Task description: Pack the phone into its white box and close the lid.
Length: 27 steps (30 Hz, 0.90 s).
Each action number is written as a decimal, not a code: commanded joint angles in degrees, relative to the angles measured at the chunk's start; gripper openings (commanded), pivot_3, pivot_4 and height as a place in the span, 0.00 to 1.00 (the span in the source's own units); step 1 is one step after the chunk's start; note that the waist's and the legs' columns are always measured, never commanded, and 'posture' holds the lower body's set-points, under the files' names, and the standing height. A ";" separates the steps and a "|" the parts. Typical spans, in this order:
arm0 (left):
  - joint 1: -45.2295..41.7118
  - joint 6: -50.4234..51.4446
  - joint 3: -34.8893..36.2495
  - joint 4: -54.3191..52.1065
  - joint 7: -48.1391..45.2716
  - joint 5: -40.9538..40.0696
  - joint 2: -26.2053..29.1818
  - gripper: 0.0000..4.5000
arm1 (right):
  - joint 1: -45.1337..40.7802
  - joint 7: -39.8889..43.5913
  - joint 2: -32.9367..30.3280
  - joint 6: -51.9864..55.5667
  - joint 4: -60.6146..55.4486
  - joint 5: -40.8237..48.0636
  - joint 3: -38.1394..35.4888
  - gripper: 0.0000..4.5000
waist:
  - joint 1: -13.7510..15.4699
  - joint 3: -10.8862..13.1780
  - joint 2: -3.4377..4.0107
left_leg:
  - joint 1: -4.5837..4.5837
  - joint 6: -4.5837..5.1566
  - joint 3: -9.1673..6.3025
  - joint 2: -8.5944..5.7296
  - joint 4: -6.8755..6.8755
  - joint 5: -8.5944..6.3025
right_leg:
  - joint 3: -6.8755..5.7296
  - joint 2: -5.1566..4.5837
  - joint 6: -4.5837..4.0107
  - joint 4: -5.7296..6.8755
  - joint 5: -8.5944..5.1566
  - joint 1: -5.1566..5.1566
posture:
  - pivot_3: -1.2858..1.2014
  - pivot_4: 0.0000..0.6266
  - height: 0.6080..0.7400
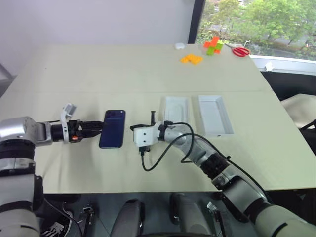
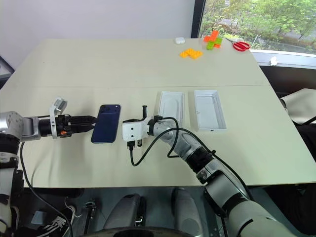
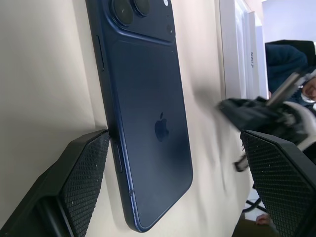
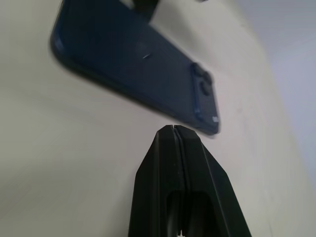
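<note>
- A pale counter (image 1: 98,69) runs out to a window with greenery beyond; at its far edge sit orange and green blocks (image 1: 212,45), a flat orange piece (image 1: 191,59), red scissors (image 1: 240,50) and a small white object (image 1: 179,46).
- The left gripper (image 1: 100,127) lies low over the counter with its jaws released and spread wide. In the left wrist view one textured finger (image 3: 81,175) sits at the phone's long edge, seemingly touching it, while the other stands well off on the far side, so nothing is grasped yet.
- The right gripper (image 2: 144,112) comes in from the other side with its jaws clenched flat together on nothing, the tip near the phone's opposite long edge but apart from it.
- The phone (image 1: 112,128) lies flat on the counter between the two grippers, glossy back up, camera cluster at the far end.
- Further to the right, two shallow white trays lie side by side, both open side up: a white insert (image 1: 176,109) with an oval hollow just past the right gripper, and beside it the white box (image 1: 215,115).
- I cannot pick out the lid with any certainty.
- My reading: this is the first step, taking hold of the phone, and packing has not begun.
- The next move probably calls for the left jaws to straddle the phone's width and close on its long edges, perhaps with the shut right gripper steadying or tipping the far edge, since a slim phone lying flat offers little to pinch.
</note>
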 commanded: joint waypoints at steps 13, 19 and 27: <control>0.48 1.99 -1.32 3.43 2.85 2.39 -3.51 1.00 | -9.16 0.53 5.70 6.43 10.88 -5.80 2.10 0.00 | -0.13 -0.12 0.16 | 0.08 -0.07 -0.07 0.01 0.00 0.04 | -0.01 0.01 -0.01 0.13 0.00 0.02 | 0.52 0.24 1.00; 0.09 2.57 -0.23 2.45 3.90 2.17 -3.81 1.00 | -11.19 2.43 7.95 9.62 12.32 -5.71 2.12 0.00 | -0.12 -0.15 0.18 | 0.13 -0.07 -0.10 -0.01 -0.01 0.04 | -0.02 -0.01 -0.01 0.13 0.00 0.07 | 0.52 0.24 1.00; 0.35 4.82 0.92 1.49 5.24 0.83 -5.79 1.00 | -11.97 5.40 10.50 10.20 15.33 -6.58 4.33 0.00 | -0.25 -0.31 0.31 | 0.32 -0.07 -0.10 -0.01 -0.06 0.03 | -0.02 -0.01 0.00 0.13 -0.01 0.21 | 0.52 0.24 1.00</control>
